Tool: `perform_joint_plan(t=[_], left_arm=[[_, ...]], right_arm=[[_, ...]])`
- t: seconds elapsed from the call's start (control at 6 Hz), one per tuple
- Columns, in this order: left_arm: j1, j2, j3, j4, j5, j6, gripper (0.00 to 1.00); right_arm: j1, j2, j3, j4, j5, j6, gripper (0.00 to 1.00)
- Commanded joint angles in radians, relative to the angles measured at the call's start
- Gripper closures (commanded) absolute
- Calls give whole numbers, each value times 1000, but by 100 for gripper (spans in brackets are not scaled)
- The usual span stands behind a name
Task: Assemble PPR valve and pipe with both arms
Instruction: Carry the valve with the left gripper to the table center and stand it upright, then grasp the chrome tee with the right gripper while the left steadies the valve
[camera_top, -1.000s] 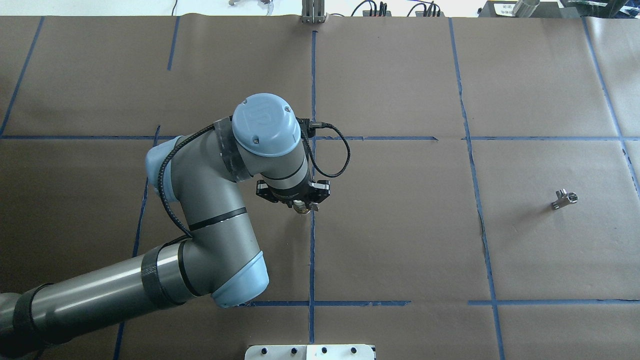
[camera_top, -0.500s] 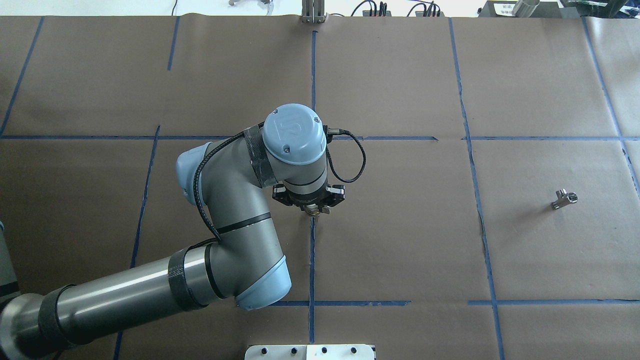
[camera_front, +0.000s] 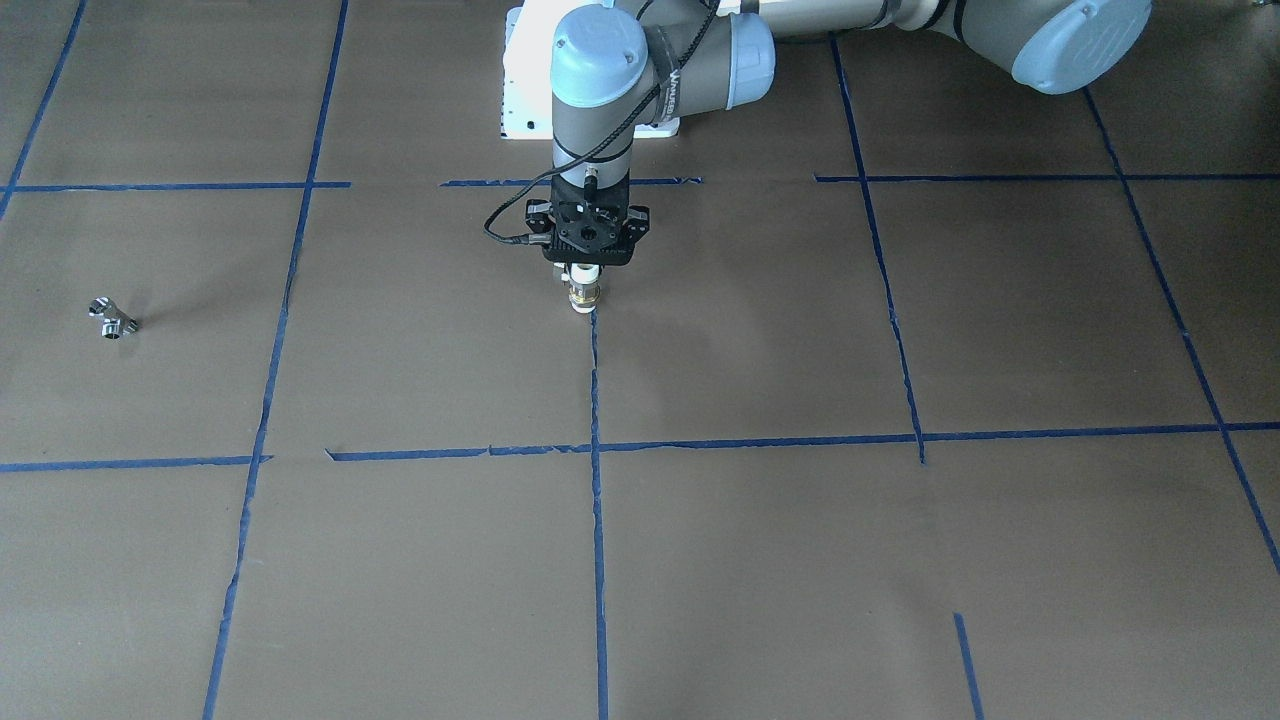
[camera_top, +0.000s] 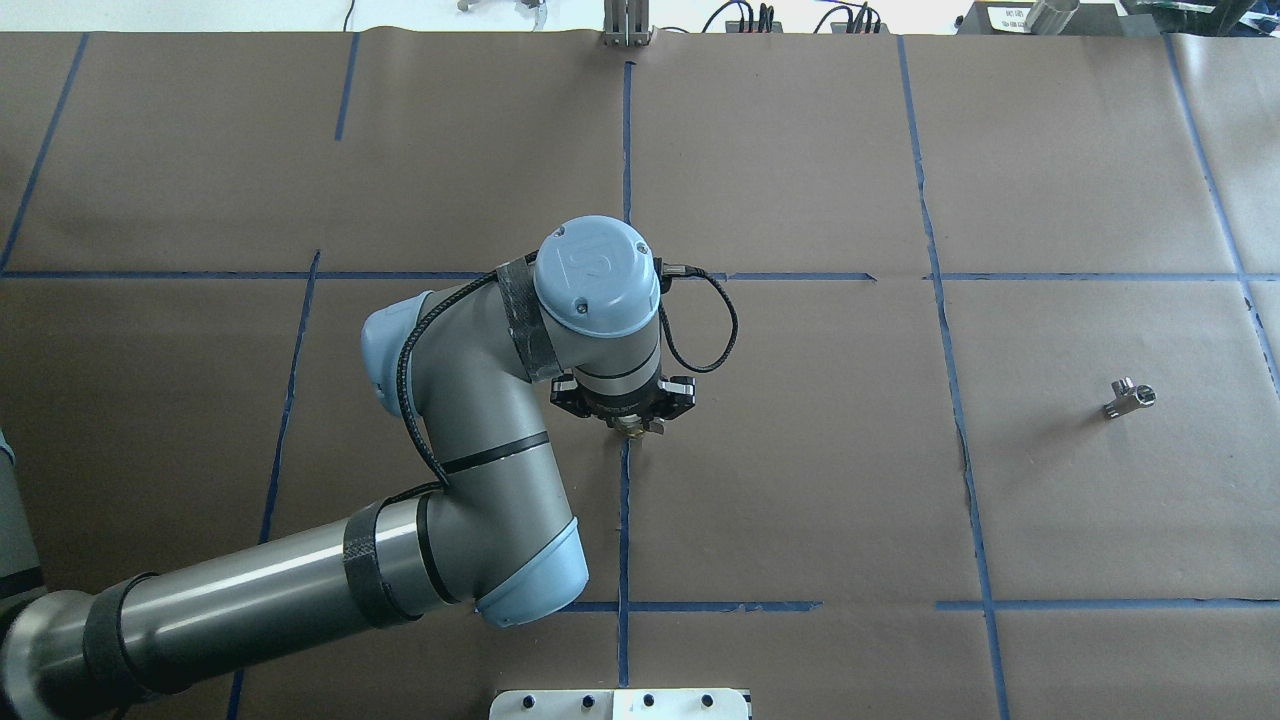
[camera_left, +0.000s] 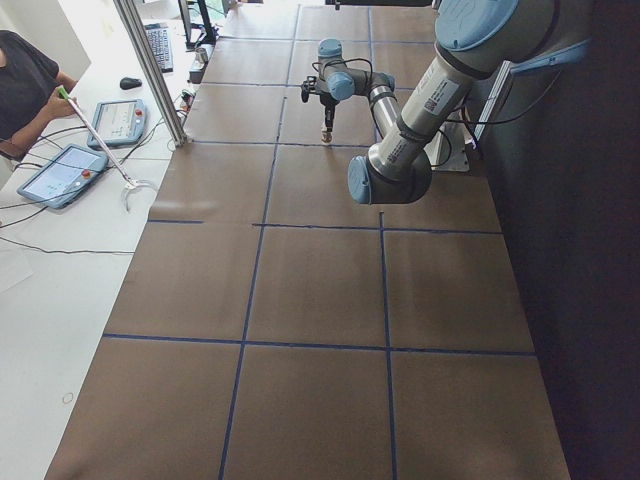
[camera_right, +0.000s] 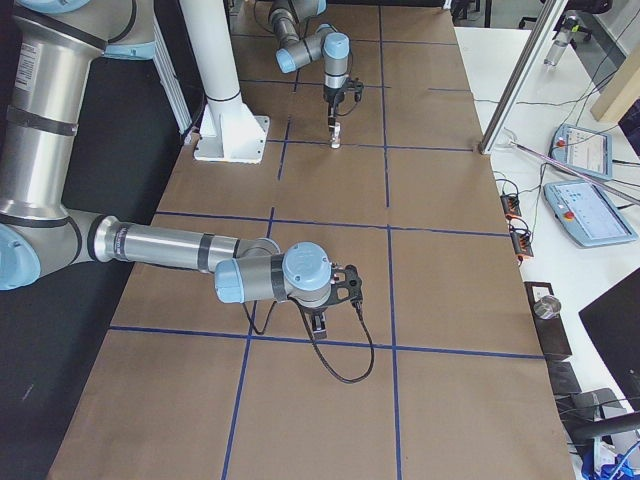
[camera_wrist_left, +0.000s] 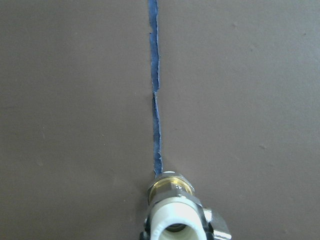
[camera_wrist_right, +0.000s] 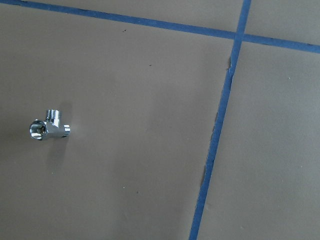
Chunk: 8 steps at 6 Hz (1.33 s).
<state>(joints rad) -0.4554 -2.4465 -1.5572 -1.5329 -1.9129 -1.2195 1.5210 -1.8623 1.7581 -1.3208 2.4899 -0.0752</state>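
Valve (camera_front: 583, 291): white ends, brass band, small silver side knob. It is held upright in the left gripper (camera_front: 583, 279), whose fingers are closed on its upper part. The lower end hangs close over the paper (camera_top: 800, 450); contact cannot be told. Location is table centre, on the tape line (camera_top: 622, 520) that runs 12 to 6 o'clock in the overhead view. Pipe (camera_top: 1130, 397): silver T fitting, lying loose on the paper at 3 o'clock from the valve, well apart, with nothing gripping it. In the right wrist view it sits at 9 o'clock, an open end turned toward the camera. Right gripper (camera_right: 318, 320): shown only by the side camera, low over the paper, and its opening cannot be told. Progress, as judged: early. The valve is in hand, while the pipe has yet to be picked up, brought to the valve and joined. Writing: a raised "UR" mark on the left arm's blue cap (camera_top: 597, 268); lettering along the wrist sleeve, apparently "UNIVERSAL ROBOTS", is too small to confirm. No label is legible on valve or pipe.
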Motion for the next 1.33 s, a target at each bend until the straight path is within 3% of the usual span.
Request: perform_joint_plan(t=[0.0,0.17,0.5,0.67,0.83,1.17], left_arm=[[0,1,0,-6,0,-2,54],[0,1,-1,-6,0,-3,53],[-2,1,-15,-6,-2,-6,21],[-3,4,-38,-21,-2,-20,16],[-9,10,-79,-39,-3,-64,13],[-37,73,-211,-39,-8,-86,12]], right_arm=[[1,0,0,0,1,2,0],[1,0,0,0,0,2,0],[-1,0,1,0,1,5,0],[-11,0,1,0,1,6,0],[-50,8,9,20,7,129,0],[-231,15,6,338,-46,614,0]])
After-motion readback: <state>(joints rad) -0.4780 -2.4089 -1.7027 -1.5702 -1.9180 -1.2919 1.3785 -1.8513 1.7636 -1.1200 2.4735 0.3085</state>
